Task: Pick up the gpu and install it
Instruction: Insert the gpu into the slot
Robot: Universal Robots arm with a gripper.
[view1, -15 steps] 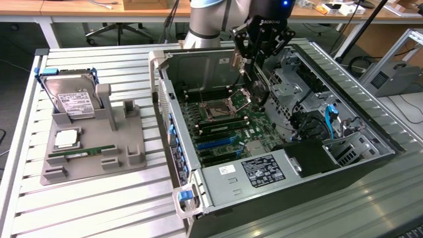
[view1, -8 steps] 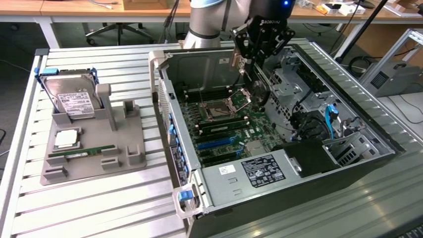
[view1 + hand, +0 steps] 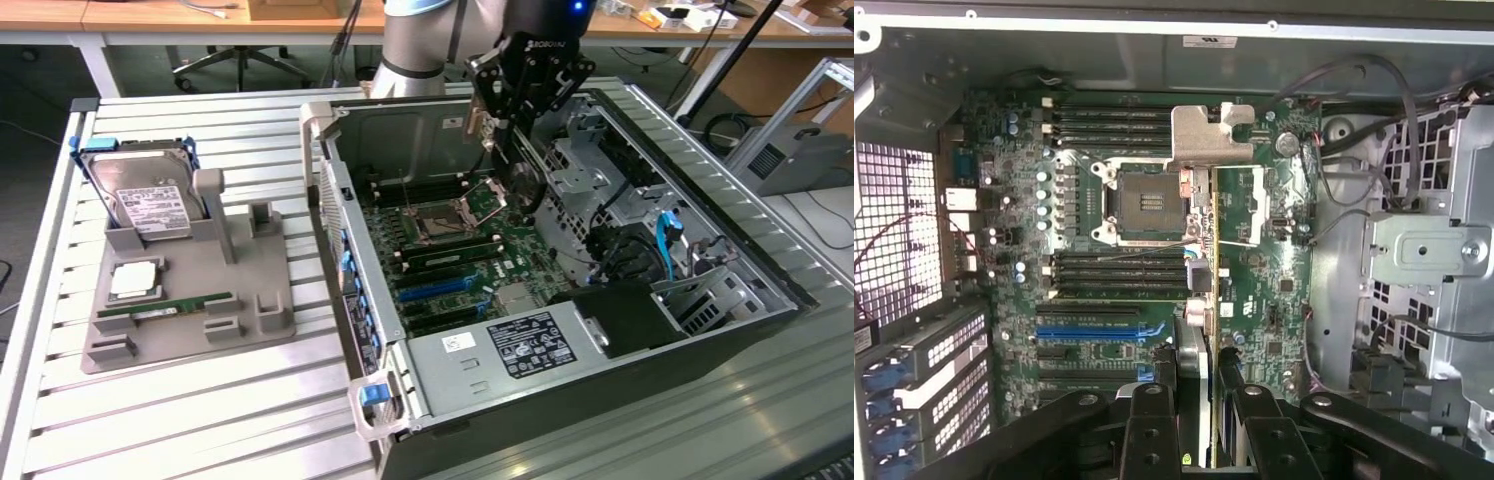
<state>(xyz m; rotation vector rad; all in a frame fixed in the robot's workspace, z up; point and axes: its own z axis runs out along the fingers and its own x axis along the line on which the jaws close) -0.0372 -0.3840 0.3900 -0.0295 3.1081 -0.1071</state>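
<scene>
gpu (image 3: 523,185) — in ROBOTIQ fingers (image 3: 1151,430)

Robotics lab, by the look of it. Robot arm (image 3: 416,45) stands at a slatted aluminium bench (image 3: 200,420). An open computer case (image 3: 601,410) sits on the bench beside a grey parts fixture (image 3: 254,300). Behind are wooden desks (image 3: 134,18) and an office chair (image 3: 240,62). Extruded aluminium frame (image 3: 817,100) at the exterior view's right.

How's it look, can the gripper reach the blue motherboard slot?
Probably yes: the case is open, nothing stands over the blue slot, and the gripper, holding the gpu, hangs over the motherboard.
</scene>
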